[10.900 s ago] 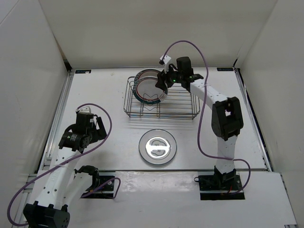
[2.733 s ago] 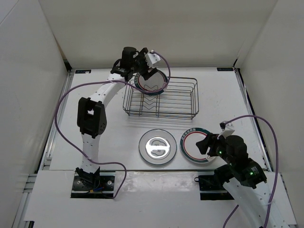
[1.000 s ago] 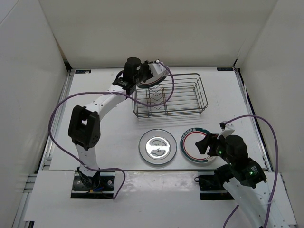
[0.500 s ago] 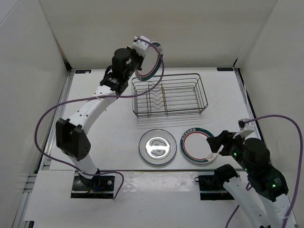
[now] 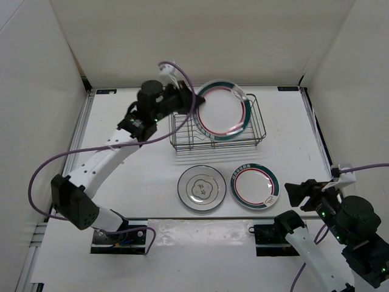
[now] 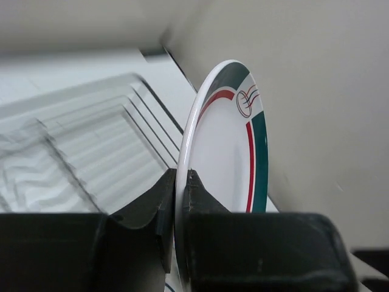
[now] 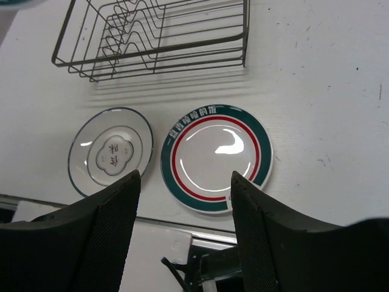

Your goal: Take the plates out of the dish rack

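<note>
- Wire dish rack, far tabletop edge: no plates.
- Grey plate, teal-ringed plate: flat by near edge, done.
- Third plate: clamped by left gripper over rack, unplaced.
- Right gripper: jaws apart, empty.
</note>
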Controlling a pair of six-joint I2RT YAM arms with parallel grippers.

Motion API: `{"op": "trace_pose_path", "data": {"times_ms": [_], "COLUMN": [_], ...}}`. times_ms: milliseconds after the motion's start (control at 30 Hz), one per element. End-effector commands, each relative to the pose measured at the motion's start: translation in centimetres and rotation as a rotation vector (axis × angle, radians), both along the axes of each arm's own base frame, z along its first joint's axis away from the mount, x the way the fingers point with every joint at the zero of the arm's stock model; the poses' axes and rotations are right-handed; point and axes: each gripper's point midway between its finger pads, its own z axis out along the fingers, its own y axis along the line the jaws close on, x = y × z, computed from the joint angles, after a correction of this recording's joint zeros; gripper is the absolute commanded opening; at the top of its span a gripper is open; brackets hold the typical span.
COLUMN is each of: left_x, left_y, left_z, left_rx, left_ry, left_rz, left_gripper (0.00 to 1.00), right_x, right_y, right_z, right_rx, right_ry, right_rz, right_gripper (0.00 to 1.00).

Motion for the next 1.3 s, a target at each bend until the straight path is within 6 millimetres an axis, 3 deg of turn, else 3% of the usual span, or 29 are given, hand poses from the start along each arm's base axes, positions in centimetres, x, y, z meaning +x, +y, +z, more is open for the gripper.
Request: {"op": "trace_pose_path", "data": {"times_ms": [0, 33, 67, 100, 133, 167, 233, 267, 333, 433, 467, 500, 567, 633, 733, 900, 933, 1267], "left_x": [-5.7, -6.0, -7.2, -8.5, -9.0, -10.7, -10.9, -12.5, -12.5, -13.8, -13.6, -14.0, -13.5, -13.1, -12.5, -11.7, -11.9, -11.5], "left_y": [-5.5, -6.2, -7.4, -8.6, -9.2, -10.8, -11.8, -12.7, -13.6, -15.2, -15.7, -16.2, -16.8, -17.3, -18.4, -20.2, -20.6, -21.0], "left_z": [-3.8, -3.9, -5.8, -6.3, -8.5, -9.1, -11.3, -12.4, -14.8, -16.3, -17.9, -17.9, -19.8, -20.1, -22.6, -23.7, -24.7, -28.0], "left_rx": [-0.116, -0.124, -0.11, -0.105, -0.079, -0.084, -0.058, -0.035, -0.001, -0.003, 0.013, 0.007, 0.023, -0.005, -0.014, -0.035, -0.019, 0.009], "left_ry": [0.247, 0.246, 0.294, 0.3, 0.349, 0.351, 0.375, 0.394, 0.428, 0.469, 0.492, 0.49, 0.513, 0.507, 0.545, 0.552, 0.557, 0.575], "left_rz": [-0.262, -0.281, -0.317, -0.353, -0.361, -0.405, -0.395, -0.42, -0.39, -0.4, -0.391, -0.401, -0.376, -0.36, -0.344, -0.343, -0.346, -0.312], "left_gripper": [0.0, 0.0, 0.0, 0.0, 0.0, 0.0, 0.0, 0.0, 0.0, 0.0, 0.0, 0.0, 0.0, 0.0, 0.0, 0.0, 0.0, 0.0], "right_x": [-1.0, -0.7, -1.0, -0.9, -1.1, -0.9, -0.8, -0.8, -0.7, -0.7, -0.7, -0.7, -0.6, -0.8, -0.7, -0.9, -0.9, -1.0], "right_y": [-0.9, -0.8, -1.0, -0.9, -1.1, -1.0, -0.9, -1.0, -1.4, -1.5, -1.4, -1.4, -1.1, -0.4, -0.2, -0.1, 0.0, 0.0], "right_z": [-0.6, -1.2, -1.0, -1.5, -1.7, -2.4, -2.6, -2.9, -2.9, -3.0, -3.0, -3.1, -2.9, -3.0, -2.9, -2.9, -3.0, -2.8], "right_rx": [-0.065, -0.073, -0.054, -0.059, -0.054, -0.064, -0.054, -0.062, -0.075, -0.072, -0.074, -0.077, -0.075, -0.07, -0.08, -0.093, -0.093, -0.086], "right_ry": [-0.057, -0.054, -0.092, -0.087, -0.097, -0.078, -0.079, -0.066, -0.068, -0.061, -0.063, -0.058, -0.065, -0.067, -0.064, -0.071, -0.069, -0.086], "right_rz": [0.026, 0.024, 0.024, 0.02, 0.018, 0.019, 0.016, 0.011, -0.006, -0.009, -0.008, -0.008, 0.007, 0.052, 0.067, 0.086, 0.089, 0.095], "right_gripper": [0.64, 0.64, 0.64, 0.64, 0.64, 0.64, 0.64, 0.64, 0.64, 0.64, 0.64, 0.64, 0.64, 0.64, 0.66, 0.67, 0.67, 0.69]}}
